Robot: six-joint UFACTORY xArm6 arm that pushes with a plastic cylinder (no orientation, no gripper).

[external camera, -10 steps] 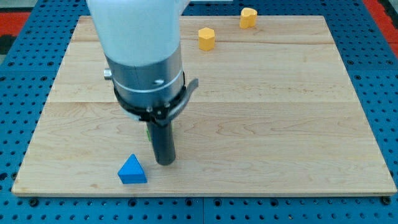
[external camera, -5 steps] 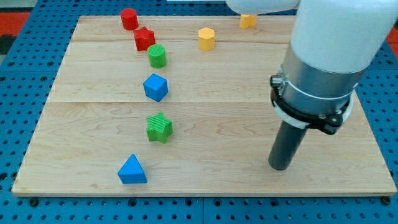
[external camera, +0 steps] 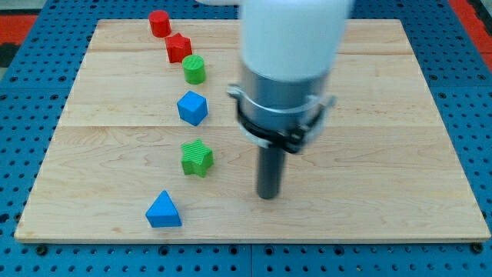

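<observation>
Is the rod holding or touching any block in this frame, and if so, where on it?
Nothing is held. My tip rests on bare board, apart from every block; the nearest is the green star to the view's left, with the blue triangle lower left.

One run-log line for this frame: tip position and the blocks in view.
my tip: on board, touching nothing | nearest: green star, to its left | also: blue triangle, blue cube, green cylinder, red star, red cylinder

A pale wooden board (external camera: 400, 123) rests on a blue pegboard table (external camera: 23, 254). Left of my tip (external camera: 267, 195), 6 blocks lie on it: blue triangle (external camera: 163, 210), green star (external camera: 197, 158), blue cube (external camera: 192, 108), green cylinder (external camera: 194, 70), red star (external camera: 179, 48), red cylinder (external camera: 160, 23).
</observation>
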